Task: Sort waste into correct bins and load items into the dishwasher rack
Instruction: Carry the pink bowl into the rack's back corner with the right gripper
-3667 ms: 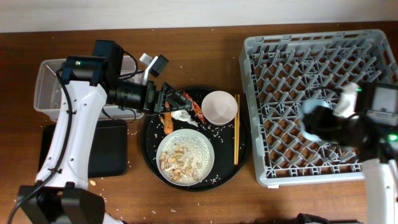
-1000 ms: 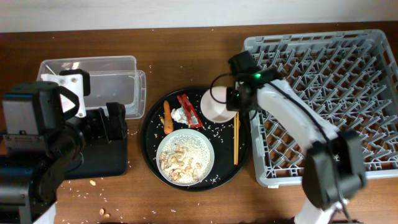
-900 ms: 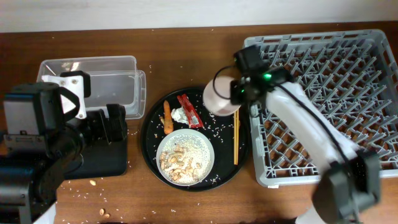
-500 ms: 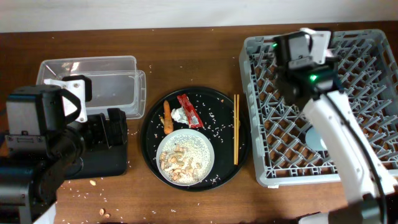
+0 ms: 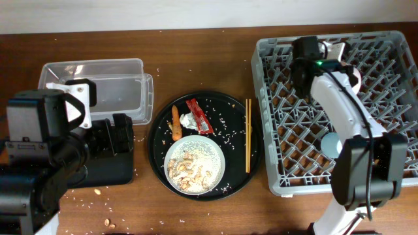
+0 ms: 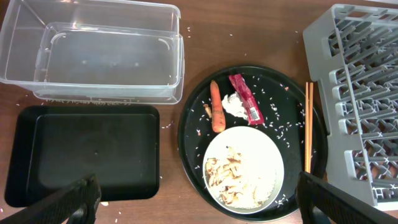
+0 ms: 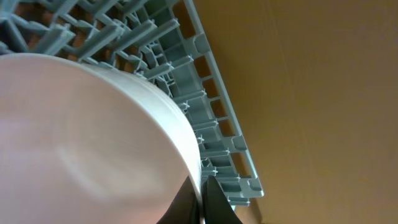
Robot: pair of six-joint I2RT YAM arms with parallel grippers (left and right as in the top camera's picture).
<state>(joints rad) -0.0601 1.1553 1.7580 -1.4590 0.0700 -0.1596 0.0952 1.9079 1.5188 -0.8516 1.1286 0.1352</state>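
My right gripper (image 7: 203,193) is shut on the rim of the white bowl (image 7: 93,137), held over the back middle of the grey dishwasher rack (image 5: 392,52); the right arm (image 5: 339,104) hides the bowl from above. A light-blue cup (image 5: 331,142) sits in the rack. My left gripper (image 6: 199,208) hangs open and empty above the table. On the round black tray (image 5: 228,183) lie the red wrapper (image 5: 199,116), white tissue (image 5: 188,121), carrot (image 5: 175,123), chopsticks (image 5: 247,135) and the white bowl (image 5: 194,164) of rice and nuts.
The clear tub (image 6: 93,56) stands at the back left, with nothing in it. The shallow black tray (image 6: 81,152) lies just in front of it, under my left arm (image 5: 46,143). Loose rice grains dot the wooden table (image 5: 215,46).
My right gripper lifted the white bowl off the round black tray and carried it right and back, over the rack's back middle. The left arm has stayed still for the last second.
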